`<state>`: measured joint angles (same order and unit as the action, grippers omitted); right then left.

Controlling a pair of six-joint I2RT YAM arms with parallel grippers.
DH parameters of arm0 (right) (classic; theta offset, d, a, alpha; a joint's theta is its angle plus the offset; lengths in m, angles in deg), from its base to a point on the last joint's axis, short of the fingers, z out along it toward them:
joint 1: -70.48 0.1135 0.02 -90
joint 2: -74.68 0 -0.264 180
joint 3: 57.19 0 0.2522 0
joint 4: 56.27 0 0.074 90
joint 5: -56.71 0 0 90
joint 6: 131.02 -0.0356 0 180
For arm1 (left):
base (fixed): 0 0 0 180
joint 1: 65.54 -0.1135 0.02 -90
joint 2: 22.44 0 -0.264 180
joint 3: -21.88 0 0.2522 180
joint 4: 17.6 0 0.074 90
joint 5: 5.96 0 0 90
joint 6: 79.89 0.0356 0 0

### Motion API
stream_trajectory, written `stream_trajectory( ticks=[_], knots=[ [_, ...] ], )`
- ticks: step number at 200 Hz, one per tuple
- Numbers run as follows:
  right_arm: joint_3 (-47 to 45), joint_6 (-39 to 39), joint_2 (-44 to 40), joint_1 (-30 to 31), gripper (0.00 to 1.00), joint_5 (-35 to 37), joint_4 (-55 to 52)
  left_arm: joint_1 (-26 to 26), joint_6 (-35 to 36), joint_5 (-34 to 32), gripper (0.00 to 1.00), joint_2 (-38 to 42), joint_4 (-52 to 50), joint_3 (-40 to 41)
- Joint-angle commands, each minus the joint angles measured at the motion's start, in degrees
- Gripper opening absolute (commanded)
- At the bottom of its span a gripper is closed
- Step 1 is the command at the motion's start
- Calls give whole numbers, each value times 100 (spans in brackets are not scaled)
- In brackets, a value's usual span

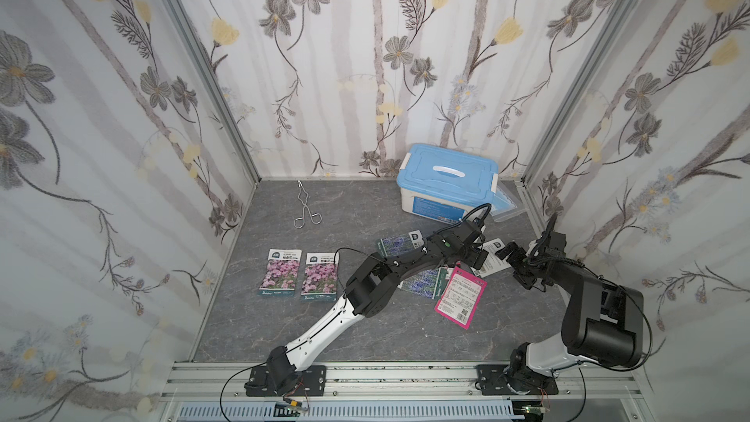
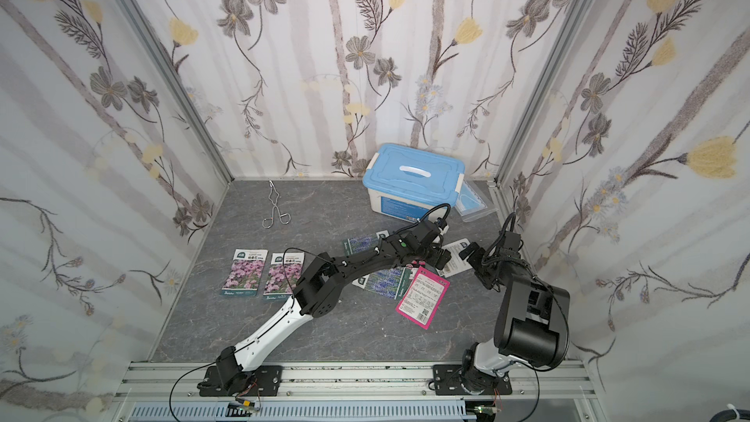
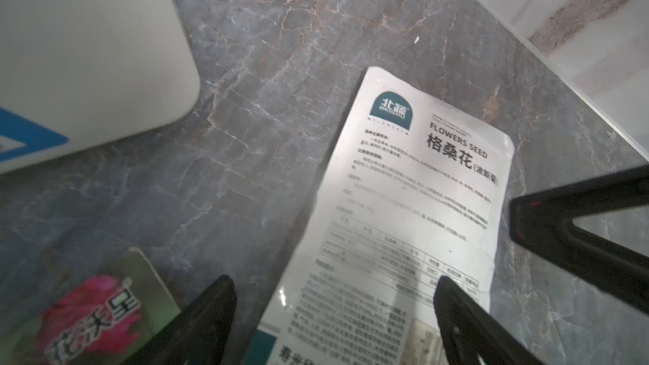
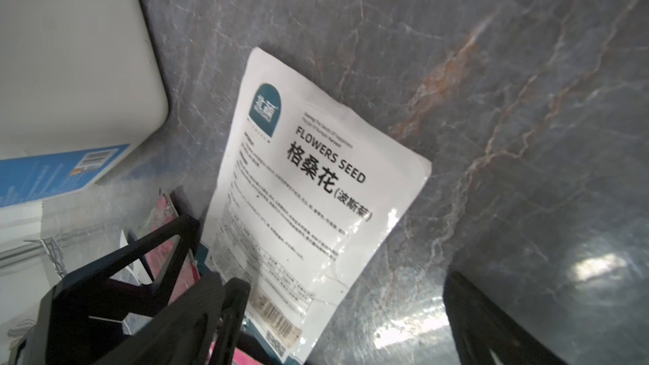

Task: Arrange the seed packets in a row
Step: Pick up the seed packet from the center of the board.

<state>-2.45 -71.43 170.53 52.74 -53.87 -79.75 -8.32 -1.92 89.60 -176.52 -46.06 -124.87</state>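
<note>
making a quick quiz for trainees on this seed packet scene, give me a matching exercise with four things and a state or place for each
Things:
1. metal tongs
2. blue-lidded box
3. white-backed packet
4. pink-backed packet

States or places:
a. closed, lid on
b. white printed side up, flat
c. overlapping a lavender packet
d. lying apart from all else

Pairs: 1-d, 2-a, 3-b, 4-c
</note>
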Motion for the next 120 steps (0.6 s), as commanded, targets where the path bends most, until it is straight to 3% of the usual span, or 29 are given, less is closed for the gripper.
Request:
stream_trajectory(
  ticks=[1, 87, 120],
  knots=[
    [-28, -158, 99, 99, 99, -164, 328, -8, 47, 341, 91, -135, -86, -101],
    [-102, -599, 427, 376, 94, -460, 874, -35, -16, 742, 89, -453, -504, -642],
    [-171, -656, 435, 376, 93, -538, 971, -52, -62, 923, 80, -516, -567, -728]
  ],
)
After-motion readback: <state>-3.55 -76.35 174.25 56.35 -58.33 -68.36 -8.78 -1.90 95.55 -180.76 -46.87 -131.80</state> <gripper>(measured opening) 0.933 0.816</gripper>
